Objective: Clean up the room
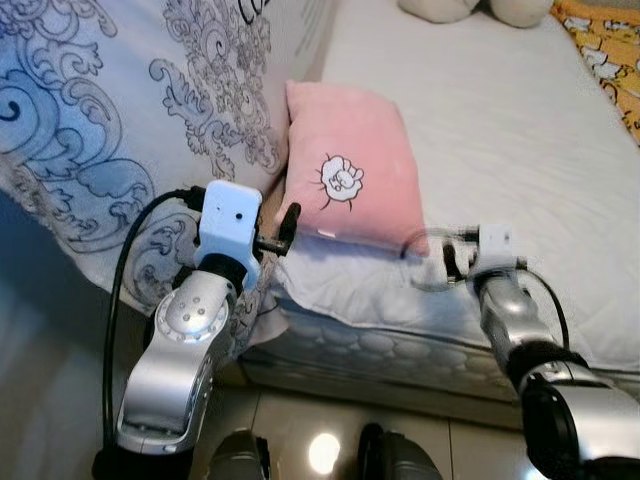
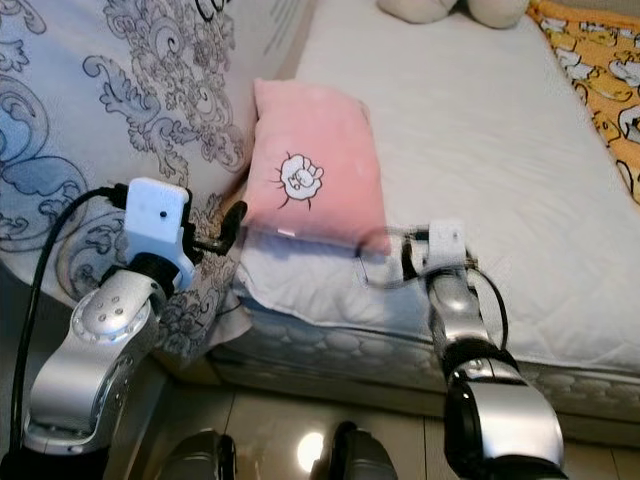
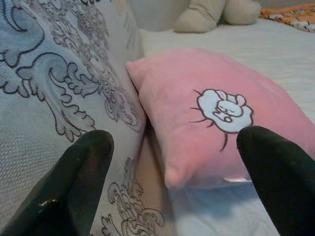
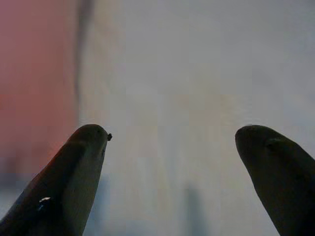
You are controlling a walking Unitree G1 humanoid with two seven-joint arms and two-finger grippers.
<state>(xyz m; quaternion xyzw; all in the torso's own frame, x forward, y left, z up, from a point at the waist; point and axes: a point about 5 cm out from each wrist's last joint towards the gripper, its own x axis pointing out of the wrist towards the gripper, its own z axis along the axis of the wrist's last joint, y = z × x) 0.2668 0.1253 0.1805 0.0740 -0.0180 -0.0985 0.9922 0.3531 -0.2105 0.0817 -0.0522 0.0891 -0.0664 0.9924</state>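
Pink pillow on white bed, beside patterned blanket. Left gripper wide open near pillow corner — holds nothing. Right gripper wide open over sheet — empty.

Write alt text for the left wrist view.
A pink pillow with a white bunny patch lies on a white bed, pressed against a grey patterned duvet. The open left pincer frames its near corner; a plush toy sits beyond.

Pink pillow with a white cartoon emblem, lying flat at the bed's near edge, its 9 o'clock side against the patterned quilt.
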